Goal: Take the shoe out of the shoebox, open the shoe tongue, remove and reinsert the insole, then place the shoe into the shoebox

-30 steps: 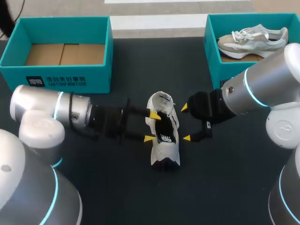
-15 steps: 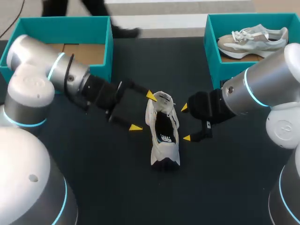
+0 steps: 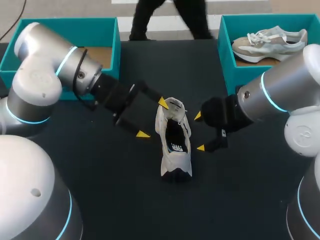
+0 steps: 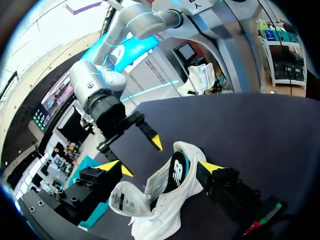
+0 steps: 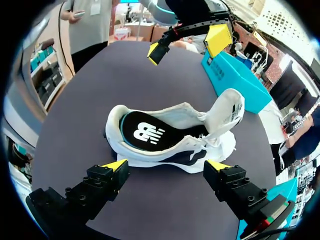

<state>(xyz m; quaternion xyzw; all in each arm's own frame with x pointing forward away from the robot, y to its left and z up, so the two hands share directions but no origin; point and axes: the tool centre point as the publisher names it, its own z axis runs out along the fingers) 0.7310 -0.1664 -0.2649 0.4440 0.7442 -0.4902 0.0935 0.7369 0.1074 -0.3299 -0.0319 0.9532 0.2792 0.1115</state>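
A white and black shoe stands on the dark table, tongue pulled up and the black insole showing inside. My left gripper is open at the shoe's left; its upper fingertip is close beside the tongue and nothing is held. My right gripper is open just right of the shoe, apart from it. In the right wrist view the shoe lies ahead of my right gripper, with my left gripper beyond it. In the left wrist view the shoe lies under and between the spread fingers of my left gripper.
A teal shoebox with a cardboard floor stands at the back left, partly behind my left arm. Another teal shoebox at the back right holds a second pale shoe. The bare dark table stretches in front of the shoe.
My left gripper has opened, come away from the shoe's opening and swung up and back to the left. The shoe and my right arm have stayed put.
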